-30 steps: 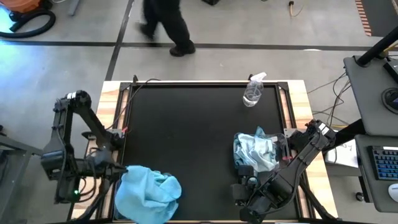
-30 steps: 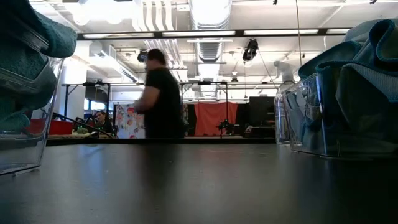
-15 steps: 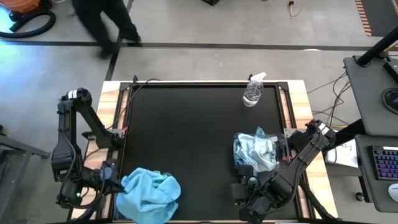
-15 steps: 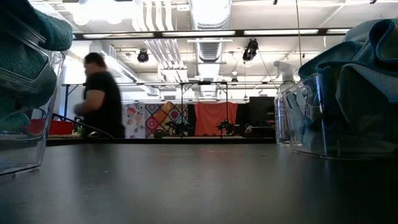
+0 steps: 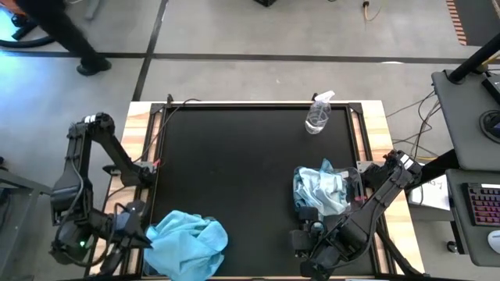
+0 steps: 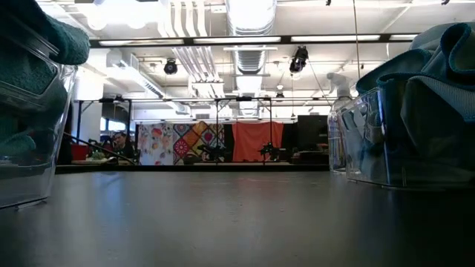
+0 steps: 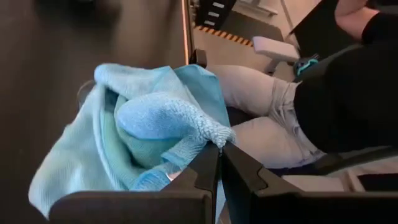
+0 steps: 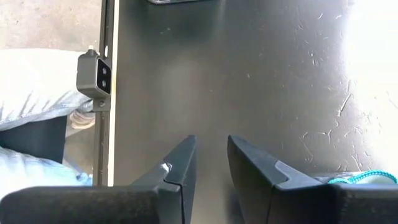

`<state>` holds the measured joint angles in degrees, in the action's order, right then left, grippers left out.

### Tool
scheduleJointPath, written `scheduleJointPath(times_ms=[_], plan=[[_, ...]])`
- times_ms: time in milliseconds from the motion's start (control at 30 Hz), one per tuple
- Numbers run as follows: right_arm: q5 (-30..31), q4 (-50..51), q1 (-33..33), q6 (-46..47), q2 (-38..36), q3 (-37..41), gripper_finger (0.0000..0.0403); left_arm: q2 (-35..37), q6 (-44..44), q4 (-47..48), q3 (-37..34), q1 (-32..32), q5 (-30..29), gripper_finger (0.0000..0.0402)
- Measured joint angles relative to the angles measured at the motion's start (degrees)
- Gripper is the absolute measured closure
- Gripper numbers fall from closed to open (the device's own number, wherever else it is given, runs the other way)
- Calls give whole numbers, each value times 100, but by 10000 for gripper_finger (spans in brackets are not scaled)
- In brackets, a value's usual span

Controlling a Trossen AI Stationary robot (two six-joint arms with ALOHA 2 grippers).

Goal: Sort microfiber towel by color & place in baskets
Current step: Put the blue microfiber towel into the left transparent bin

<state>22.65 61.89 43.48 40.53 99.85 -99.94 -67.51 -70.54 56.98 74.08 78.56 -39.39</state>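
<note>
With no towel left on black mat, step judged as finish.

- Turquoise towels (image 5: 186,243) heaped in basket, lower left; pale towels (image 5: 320,190) in basket, right.
- Left gripper (image 7: 219,163) pressed together beside heap, towel corner pinched.
- Right gripper (image 8: 210,163) slightly parted, nothing held.
- Overhanging corners best tucked in.

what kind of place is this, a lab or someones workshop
Most likely a robotics lab in an open industrial hall: exposed ceiling ducts, a bare concrete floor, and a black work table with a keyboard desk beside it.
</note>
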Motion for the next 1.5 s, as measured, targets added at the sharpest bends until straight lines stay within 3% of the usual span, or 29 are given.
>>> scheduleJointPath(times_ms=[400,533,667,933,1500], plan=[[-9,0,0,0,0,0,326,-485,525,109,109,-2,48,401],[-9,0,0,-2,0,0,323,-587,1132,202,90,-2,308,402],[-9,0,0,-2,0,0,319,-597,1161,268,94,-2,388,402],[-7,-2,0,-4,0,0,329,-549,1148,622,87,-36,-494,402],[11,-46,0,-5,0,0,332,-566,1117,682,116,-573,-434,402]])
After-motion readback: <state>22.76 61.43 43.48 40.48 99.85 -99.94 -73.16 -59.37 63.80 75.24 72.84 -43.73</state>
